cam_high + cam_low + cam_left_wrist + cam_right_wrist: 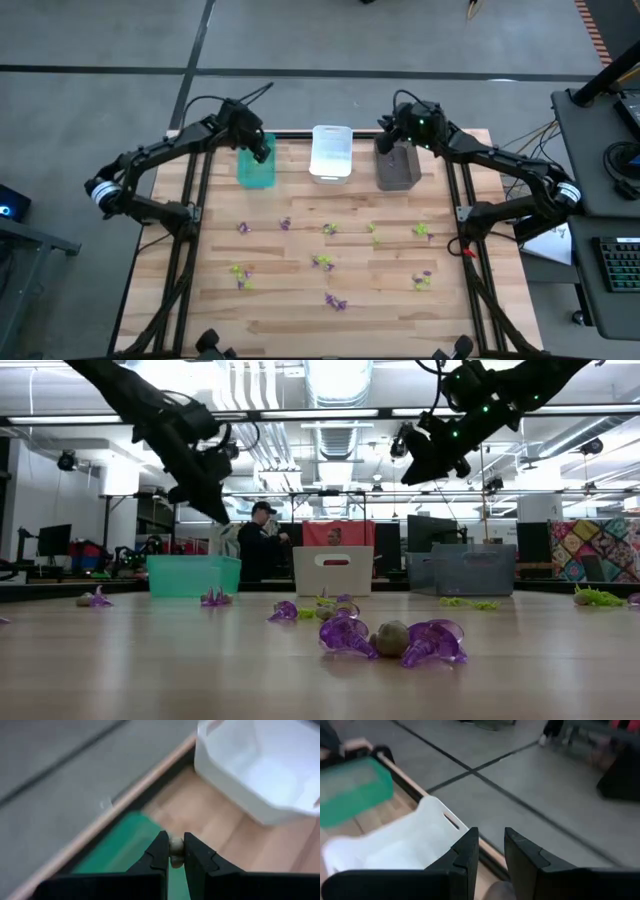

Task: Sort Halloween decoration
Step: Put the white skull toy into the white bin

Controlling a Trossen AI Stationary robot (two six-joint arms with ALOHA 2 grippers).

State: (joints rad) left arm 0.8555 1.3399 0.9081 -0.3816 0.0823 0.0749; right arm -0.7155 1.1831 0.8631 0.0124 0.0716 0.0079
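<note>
Purple trinkets [348, 633] lie nearest, lower centre, others scattered mid-frame. My left gripper [172, 851] pinches a greyish trinket [175, 845] over the green bin [255, 168]; my right gripper [491, 851] stands apart, empty. Light, stiff, spiky: grip the body.

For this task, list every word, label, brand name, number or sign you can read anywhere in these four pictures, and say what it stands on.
No readable text in any view.
Green bin, white bin, grey bin: no labels visible.
Wooden table and the trinkets: no markings visible.
Monitor in the room behind, low view: too small to read.
Patterned panel at the right, low view: a colourful pattern, no words visible.
</note>
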